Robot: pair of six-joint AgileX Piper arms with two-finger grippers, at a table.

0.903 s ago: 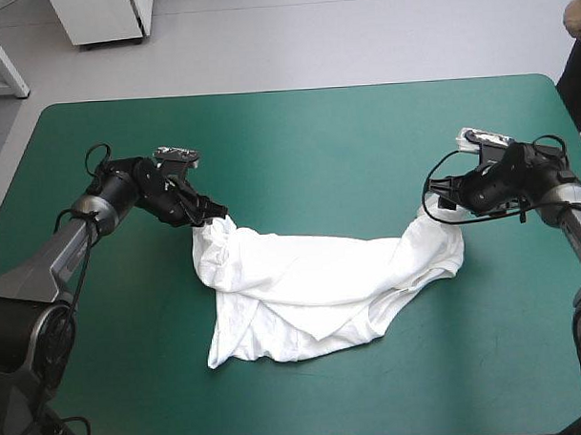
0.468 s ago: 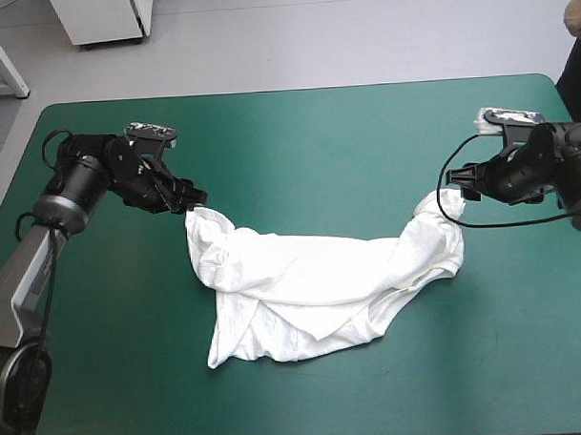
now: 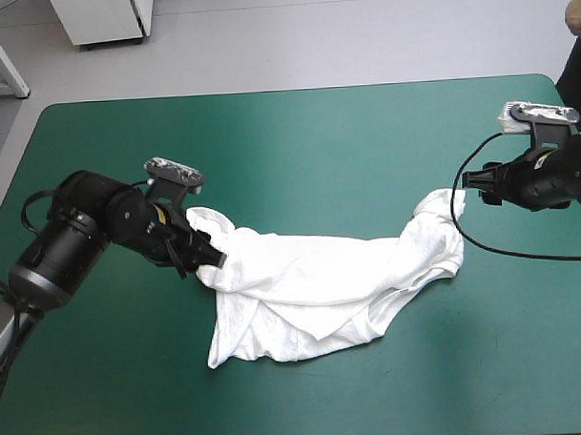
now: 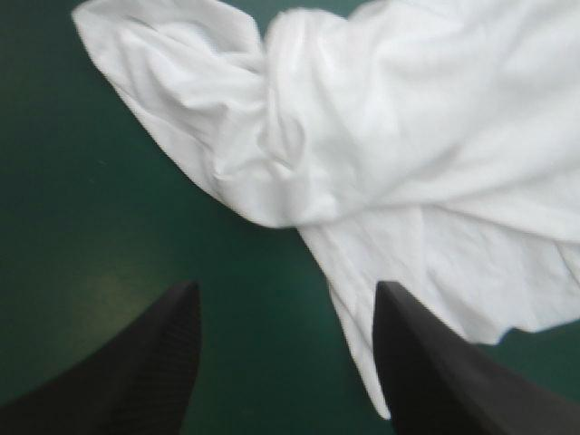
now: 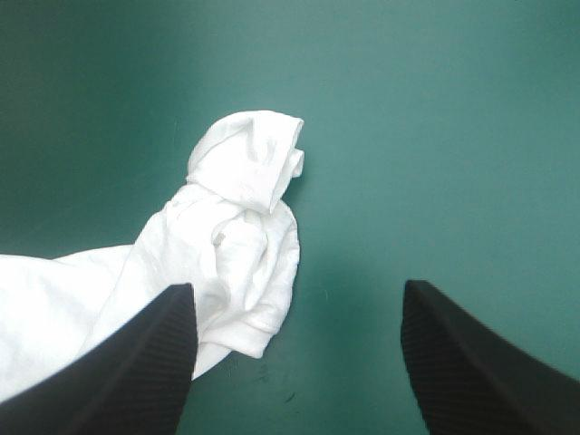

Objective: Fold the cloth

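L gripper spread wide, empty, over T-shirt edge; R gripper spread, empty, beside other end.

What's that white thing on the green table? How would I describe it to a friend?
Look at the table's teal-green cover. Across its middle lies a crumpled white cloth T-shirt, a sagging band with a bunched corner at each end. It is the only pale, soft thing there, between the open left gripper and right gripper.
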